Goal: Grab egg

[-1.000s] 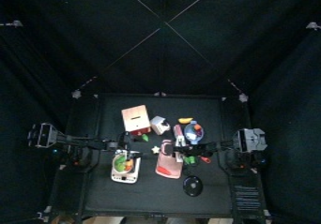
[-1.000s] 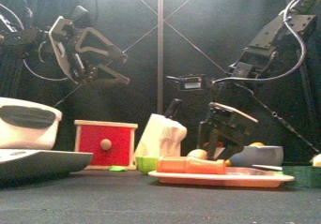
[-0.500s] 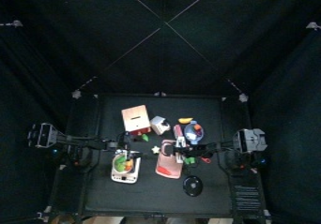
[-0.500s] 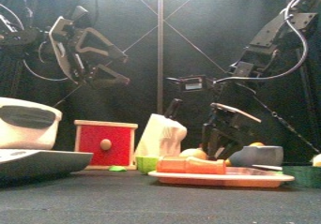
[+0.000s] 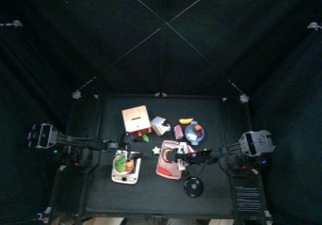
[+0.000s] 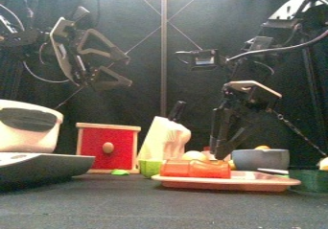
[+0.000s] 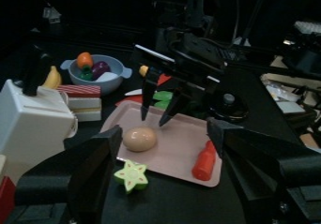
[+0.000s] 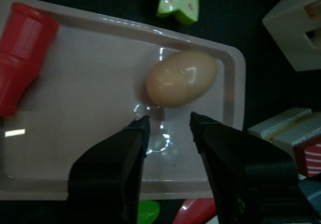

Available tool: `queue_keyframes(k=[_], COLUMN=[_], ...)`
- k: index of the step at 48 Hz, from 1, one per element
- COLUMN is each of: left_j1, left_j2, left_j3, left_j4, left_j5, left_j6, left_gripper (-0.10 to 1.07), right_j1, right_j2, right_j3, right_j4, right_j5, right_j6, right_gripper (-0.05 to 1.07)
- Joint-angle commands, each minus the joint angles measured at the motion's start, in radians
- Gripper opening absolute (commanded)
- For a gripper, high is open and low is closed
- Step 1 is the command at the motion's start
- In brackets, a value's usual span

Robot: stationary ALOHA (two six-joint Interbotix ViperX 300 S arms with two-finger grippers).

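In the front view the left gripper (image 6: pixel 113 72) hangs at the upper left, well above the table, resting just as it did a second ago; its jaws stand apart and hold nothing. Low at the left sits one white-grey blocky appliance (image 6: pixel 29 125), then one red box (image 6: pixel 107 146), then one white carton (image 6: pixel 167 137). The pink tray (image 6: pixel 225 181) lies right of centre, and on it one red oblong piece (image 8: pixel 25 55) and one egg (image 8: pixel 183 76).

What has changed is at the right. The right gripper (image 6: pixel 228 127), which a second ago was already in about the same place, has risen and shifted only a little, and its jaws now point down over the tray. In its wrist view the jaws stand fairly wide, empty, with the egg just beyond their tips at the upper middle of the frame. My judgement: the arm is lined up for the grab but has not yet closed on anything.

One green star (image 8: pixel 183 0) lies just off the tray.
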Motion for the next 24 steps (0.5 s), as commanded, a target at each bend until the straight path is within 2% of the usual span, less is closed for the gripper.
queue_keyframes(k=[1, 10, 18, 24], left_j1=[0.003, 0.003, 0.003, 0.003], left_j2=[-0.005, -0.005, -0.006, -0.006], left_j3=[-0.011, -0.009, -0.006, -0.005], left_j4=[0.0, -0.002, 0.0, 0.0], left_j5=[-0.011, -0.009, -0.009, -0.009], left_j6=[0.002, 0.002, 0.002, 0.002], left_gripper=[1.03, 1.03, 1.03, 1.03], right_j1=[-0.006, -0.009, -0.008, -0.006], right_j2=[-0.034, -0.02, -0.018, -0.008], right_j3=[-0.025, -0.04, -0.071, -0.078], right_j4=[0.003, 0.031, 0.084, 0.02], right_j5=[0.005, 0.003, 0.003, 0.002], right_j6=[0.002, 0.006, 0.0, 0.0], right_gripper=[0.85, 1.0, 1.01, 1.01])
